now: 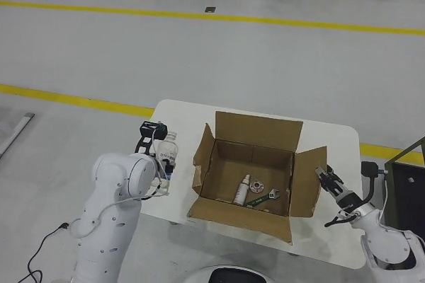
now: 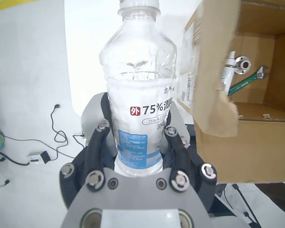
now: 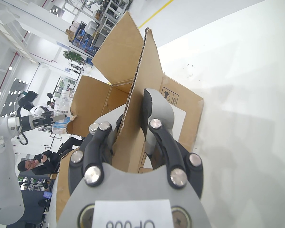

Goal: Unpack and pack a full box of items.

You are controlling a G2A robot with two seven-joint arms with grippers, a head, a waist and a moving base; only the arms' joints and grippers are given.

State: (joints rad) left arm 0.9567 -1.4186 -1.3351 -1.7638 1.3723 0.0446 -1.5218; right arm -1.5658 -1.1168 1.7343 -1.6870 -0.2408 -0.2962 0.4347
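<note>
The left gripper (image 2: 137,124) is clamped around the lower half of a clear plastic bottle with a white cap and a blue and white label (image 2: 137,72). The cap points away from the wrist. The bottle is held outside the box, just beside its left flap, near the left edge of the white table (image 1: 340,141). The bottle is lifted off the table.

The right gripper (image 3: 135,112) is closed on the edge of the right flap (image 1: 308,180), one finger on each face of the cardboard.

The open brown cardboard box (image 1: 241,212) sits in the middle of the table with all four flaps spread. On its floor lie three things close together: a small white bottle (image 1: 242,189), a round silver metal flange (image 1: 257,186) and a green-handled adjustable wrench (image 1: 263,198).
</note>
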